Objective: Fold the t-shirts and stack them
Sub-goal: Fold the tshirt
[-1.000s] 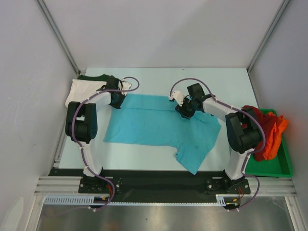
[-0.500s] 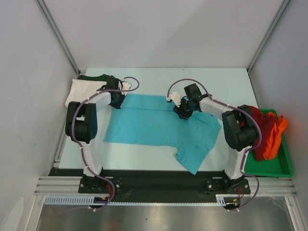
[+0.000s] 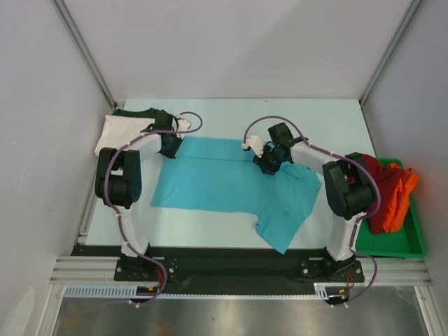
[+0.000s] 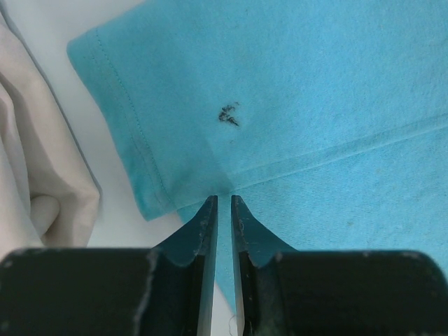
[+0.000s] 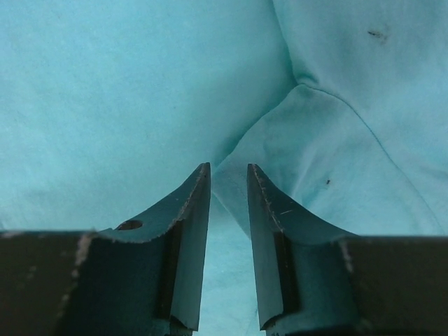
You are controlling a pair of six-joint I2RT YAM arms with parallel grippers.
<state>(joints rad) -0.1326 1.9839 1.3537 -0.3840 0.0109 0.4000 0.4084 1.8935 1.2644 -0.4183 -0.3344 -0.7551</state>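
Observation:
The turquoise t-shirt (image 3: pixel 224 185) lies spread flat on the table, with one sleeve reaching toward the near edge. My left gripper (image 3: pixel 170 148) is at its far left corner. In the left wrist view this gripper (image 4: pixel 224 199) is shut on the t-shirt's edge (image 4: pixel 315 105) beside the bottom hem. My right gripper (image 3: pixel 266 166) is at the far right part of the shirt. In the right wrist view its jaws (image 5: pixel 229 168) stand slightly apart, with a raised fold of the cloth (image 5: pixel 126 91) between them. A white t-shirt (image 3: pixel 119 129) and a dark green one (image 3: pixel 143 112) lie at the far left.
A green tray (image 3: pixel 409 241) at the right edge holds a red t-shirt (image 3: pixel 378 203) and an orange one (image 3: pixel 404 185) in a heap. The white cloth (image 4: pixel 42 161) lies close to the left of my left gripper. Grey walls enclose the table.
My right gripper has slid a little left over the turquoise shirt and its jaws have narrowed around a fold. The left arm has not moved.

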